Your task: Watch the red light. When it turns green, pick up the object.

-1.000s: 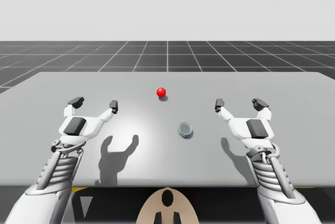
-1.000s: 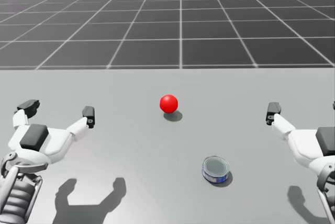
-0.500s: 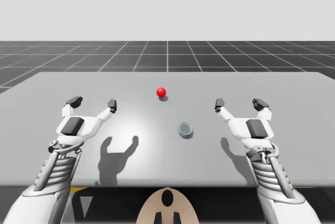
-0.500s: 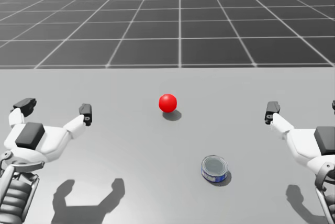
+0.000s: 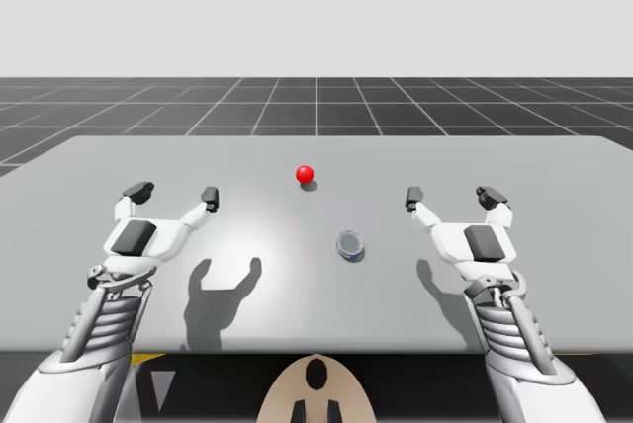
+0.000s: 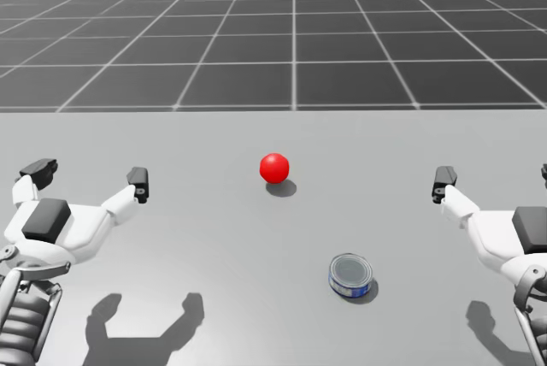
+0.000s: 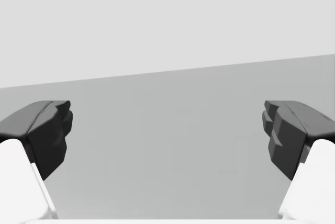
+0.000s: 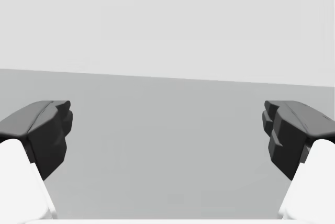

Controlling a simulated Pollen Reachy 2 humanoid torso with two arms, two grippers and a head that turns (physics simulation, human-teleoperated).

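As we look over the grey table (image 5: pixel 554 176) from above, our left gripper (image 5: pixel 174 192) hangs over its left part, and its shadow falls on the surface nearer to us. Its two dark fingers are spread wide apart with nothing between them; in the left wrist view we see bare table ahead of this gripper.

Further to the right, near the middle of the table, sits the light (image 5: pixel 305 174), a small ball that is red. It is apart from both grippers and touches nothing except the table.

A little to the right of the light, and nearer to us, is the object of the task: a low round can (image 5: pixel 349 244) with a blue side and a silver top. It rests on the table between the two grippers, closer to the right one, and no finger touches it.

On the right side, our right gripper (image 5: pixel 453 196) hangs over the table, its fingers also spread wide and holding nothing. The right wrist view shows bare table ahead of it.
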